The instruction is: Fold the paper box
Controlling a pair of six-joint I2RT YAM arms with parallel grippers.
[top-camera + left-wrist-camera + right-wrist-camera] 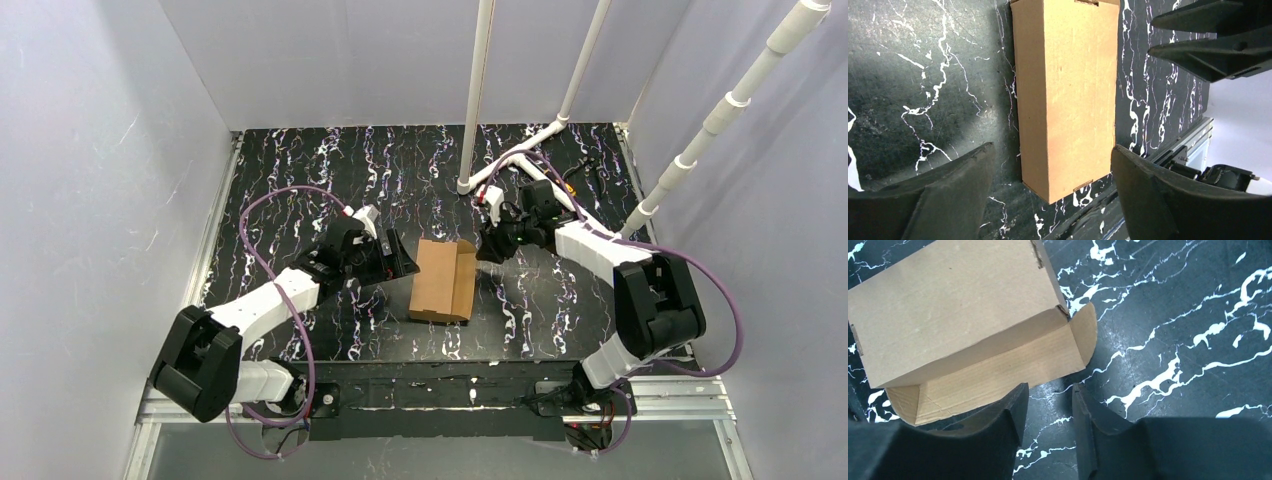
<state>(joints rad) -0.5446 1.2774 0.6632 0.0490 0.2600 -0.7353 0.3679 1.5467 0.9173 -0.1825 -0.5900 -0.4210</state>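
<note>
The paper box [443, 280] is plain brown cardboard, folded into a flat rectangular shape in the middle of the black marbled table. Its closing flap with rounded tabs lies open along its right side [998, 372]. My left gripper [398, 262] is open and empty just left of the box; in the left wrist view [1050, 165] its wide-spread fingers frame the near end of the box [1065, 95]. My right gripper [487, 250] is just right of the box's far end, its fingers parted by a small gap and empty [1050, 400], beside the flap's edge.
White pipes [475, 100] stand on the table behind the right arm, with more pipes at the right wall [720, 115]. Grey walls enclose the table on three sides. The table's front edge with a metal rail [430, 395] lies near the arm bases.
</note>
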